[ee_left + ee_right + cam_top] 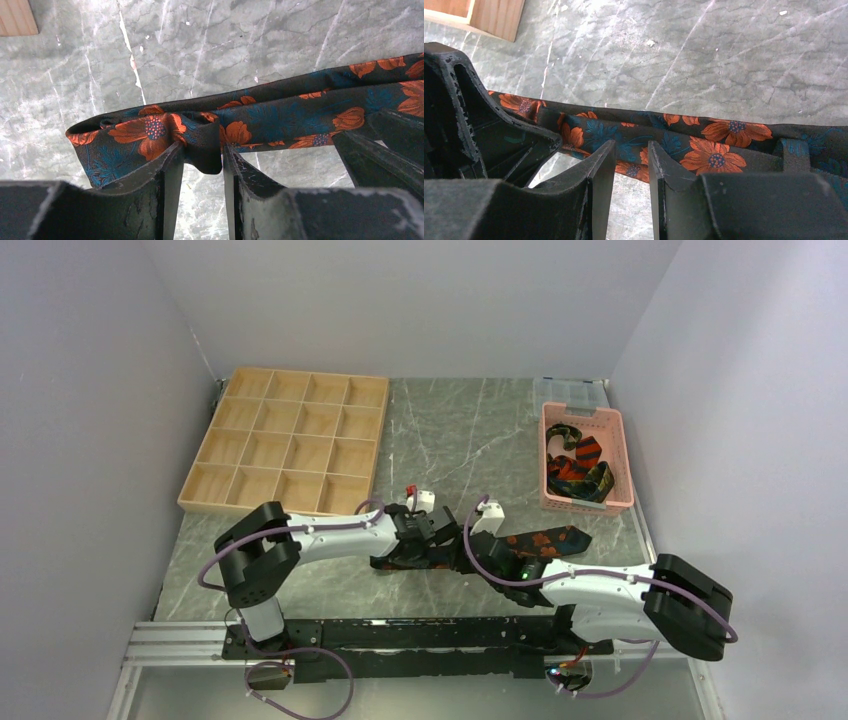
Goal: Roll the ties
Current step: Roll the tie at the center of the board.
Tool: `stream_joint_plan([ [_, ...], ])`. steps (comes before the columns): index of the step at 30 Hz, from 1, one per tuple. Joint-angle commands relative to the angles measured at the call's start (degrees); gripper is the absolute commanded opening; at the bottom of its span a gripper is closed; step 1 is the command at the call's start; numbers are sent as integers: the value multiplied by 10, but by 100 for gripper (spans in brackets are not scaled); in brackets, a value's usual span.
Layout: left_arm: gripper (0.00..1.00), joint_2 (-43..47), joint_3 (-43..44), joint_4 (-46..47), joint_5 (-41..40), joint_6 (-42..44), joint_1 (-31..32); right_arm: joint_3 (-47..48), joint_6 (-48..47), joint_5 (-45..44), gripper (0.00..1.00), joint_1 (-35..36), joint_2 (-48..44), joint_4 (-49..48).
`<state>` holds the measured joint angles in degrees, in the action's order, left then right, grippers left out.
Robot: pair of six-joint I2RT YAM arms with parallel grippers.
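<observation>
A black tie with orange flowers and blue leaves (545, 540) lies flat along the table's near middle. Its left end is folded back on itself (150, 132). My left gripper (202, 150) is opening around a bunched black fold of that end, which fills the gap between its tips. In the top view it (435, 548) sits beside my right gripper (470, 560). My right gripper (631, 145) stands over the tie (724, 145) just right of the fold, its jaws a narrow gap apart with flat fabric and table showing between them. Several more ties (578, 465) lie heaped in the pink basket (622, 455).
A wooden tray with many compartments (285, 440) stands at the back left. A clear plastic box (570, 390) sits behind the basket. The left gripper's body (469, 130) is close on the right gripper's left. White walls enclose the marble table (460, 430).
</observation>
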<state>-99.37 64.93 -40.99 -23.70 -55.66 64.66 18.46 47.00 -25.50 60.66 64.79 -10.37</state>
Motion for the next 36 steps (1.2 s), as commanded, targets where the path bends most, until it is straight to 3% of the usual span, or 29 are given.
stream_joint_plan([
  [1,41,25,13,-5,-5,-10,9,-4,-6,-16,34,-1,-10,1],
  [11,45,93,-17,-30,-23,-38,17,0,-11,-3,37,-1,-24,14],
  [19,51,189,-63,-60,-61,-72,18,39,-30,91,59,-2,-8,4],
  [27,67,422,-250,72,-115,-107,7,92,14,161,70,-13,39,-4],
  [36,73,685,-428,176,-97,-102,-49,98,75,293,66,-71,114,-88],
])
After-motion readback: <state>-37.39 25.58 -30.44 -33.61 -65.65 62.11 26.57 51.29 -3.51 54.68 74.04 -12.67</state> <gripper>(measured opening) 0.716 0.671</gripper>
